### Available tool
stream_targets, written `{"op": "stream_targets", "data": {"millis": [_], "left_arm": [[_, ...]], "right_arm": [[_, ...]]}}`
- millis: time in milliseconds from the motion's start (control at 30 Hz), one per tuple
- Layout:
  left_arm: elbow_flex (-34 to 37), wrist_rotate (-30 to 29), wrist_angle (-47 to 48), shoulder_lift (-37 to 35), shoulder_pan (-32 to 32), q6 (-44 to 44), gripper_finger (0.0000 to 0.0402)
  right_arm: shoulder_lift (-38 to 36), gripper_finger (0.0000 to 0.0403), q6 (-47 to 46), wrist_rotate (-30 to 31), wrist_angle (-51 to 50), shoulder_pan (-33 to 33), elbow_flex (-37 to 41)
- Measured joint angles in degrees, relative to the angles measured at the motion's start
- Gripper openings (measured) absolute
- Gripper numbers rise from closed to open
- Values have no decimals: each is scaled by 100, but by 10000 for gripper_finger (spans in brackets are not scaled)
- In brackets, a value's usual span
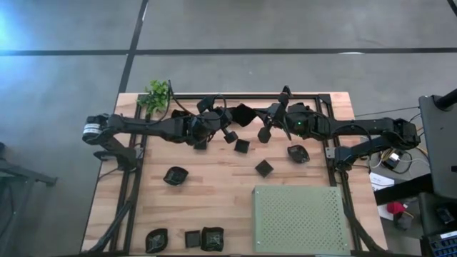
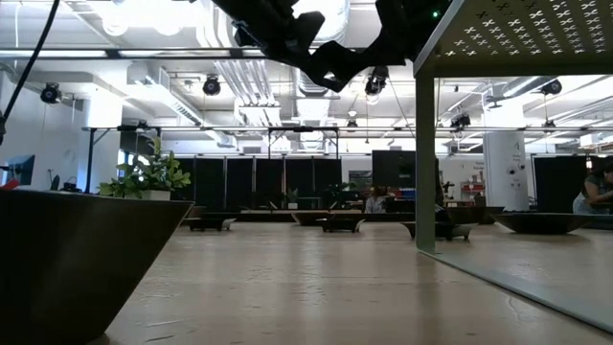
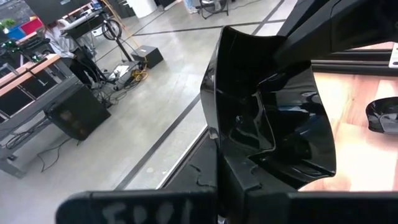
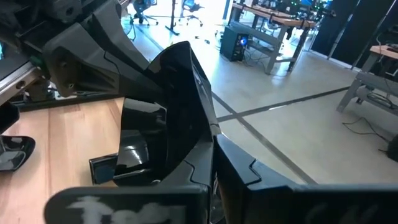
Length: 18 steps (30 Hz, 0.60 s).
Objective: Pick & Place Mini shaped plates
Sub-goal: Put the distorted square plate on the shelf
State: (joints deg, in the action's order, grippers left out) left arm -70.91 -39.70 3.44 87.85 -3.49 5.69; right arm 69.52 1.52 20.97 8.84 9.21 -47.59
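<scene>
Low view: bare wooden table [image 2: 316, 278], workshop behind.

Grey concrete floor [image 1: 285, 25] around my table, crossed by dark lines. Desks [image 4: 283, 22] beyond. Ceiling ducts [image 2: 239, 81] and bright lamps [image 2: 144, 14] overhead; black partitions [image 2: 249, 182] behind.
</scene>
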Motion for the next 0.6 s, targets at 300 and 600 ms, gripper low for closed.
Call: {"op": "stream_targets", "data": {"millis": [300, 600], "left_arm": [[0, 17, -33, 0, 7, -13, 40], [0, 11, -13, 0, 42, -14, 82]], "right_arm": [[0, 8, 2, -46, -6, -4, 0], [0, 8, 67, -7, -6, 4, 0]]}}
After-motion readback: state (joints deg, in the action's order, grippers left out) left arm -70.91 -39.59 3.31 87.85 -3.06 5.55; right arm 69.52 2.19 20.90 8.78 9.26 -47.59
